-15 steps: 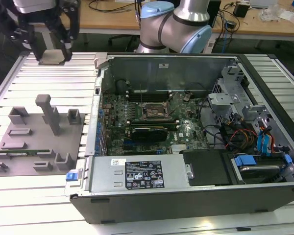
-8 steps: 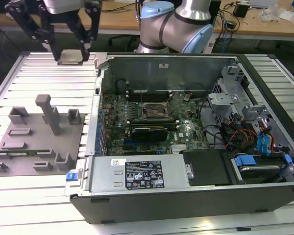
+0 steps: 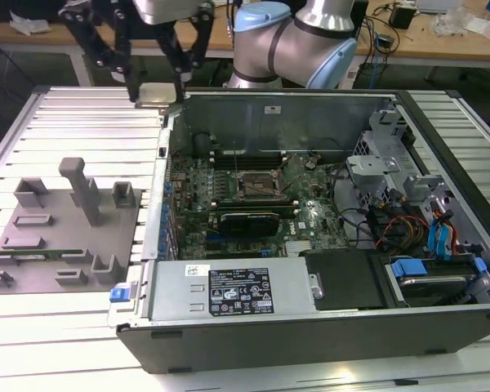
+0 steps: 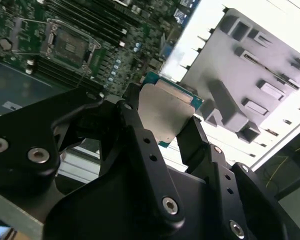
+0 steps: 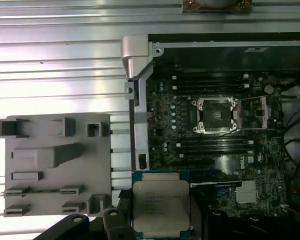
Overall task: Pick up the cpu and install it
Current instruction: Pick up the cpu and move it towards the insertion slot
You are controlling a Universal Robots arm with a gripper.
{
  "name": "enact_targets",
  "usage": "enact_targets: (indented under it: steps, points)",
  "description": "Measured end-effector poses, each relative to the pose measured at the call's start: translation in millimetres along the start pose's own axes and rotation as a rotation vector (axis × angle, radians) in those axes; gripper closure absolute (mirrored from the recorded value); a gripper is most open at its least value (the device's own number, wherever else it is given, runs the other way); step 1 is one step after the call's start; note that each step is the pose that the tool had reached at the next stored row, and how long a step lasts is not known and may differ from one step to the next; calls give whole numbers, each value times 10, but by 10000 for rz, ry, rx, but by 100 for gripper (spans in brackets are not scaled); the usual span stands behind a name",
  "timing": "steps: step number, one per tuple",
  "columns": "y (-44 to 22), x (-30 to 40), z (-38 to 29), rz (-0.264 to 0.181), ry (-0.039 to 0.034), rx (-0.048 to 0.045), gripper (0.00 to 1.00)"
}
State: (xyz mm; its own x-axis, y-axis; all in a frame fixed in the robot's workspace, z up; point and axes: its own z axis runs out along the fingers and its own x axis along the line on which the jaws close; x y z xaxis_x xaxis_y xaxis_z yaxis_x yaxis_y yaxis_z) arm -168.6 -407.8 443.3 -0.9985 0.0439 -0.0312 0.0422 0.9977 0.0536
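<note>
- While I hang over the bench (image 3: pixel 65 114), my hand (image 3: pixel 157 88) grips the cpu (image 3: pixel 159 96) by two edges.
- It is up in the air, near a corner of the open computer case (image 3: pixel 310 343).
- The grey tray (image 3: pixel 65 233) lies beside the case.

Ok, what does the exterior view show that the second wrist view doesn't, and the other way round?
Exterior view adds the arm, the power supply and the whole case. Second wrist view adds a close look at the gripper shut on the cpu by its edges. Both have cpu, tray and socket.
</note>
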Motion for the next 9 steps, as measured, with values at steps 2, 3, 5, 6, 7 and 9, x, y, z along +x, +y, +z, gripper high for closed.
enact_targets:
  steps: [2,3,5,6,7,9]
  points:
    - [4,-88,3,2,0,1,45]
    - [8,-178,6,0,0,0,45]
    - [16,-368,12,1,0,1,45]
    - [18,-412,14,3,0,0,45]
    - [19,-458,16,0,0,0,45]
    - [24,-561,19,3,0,0,45]
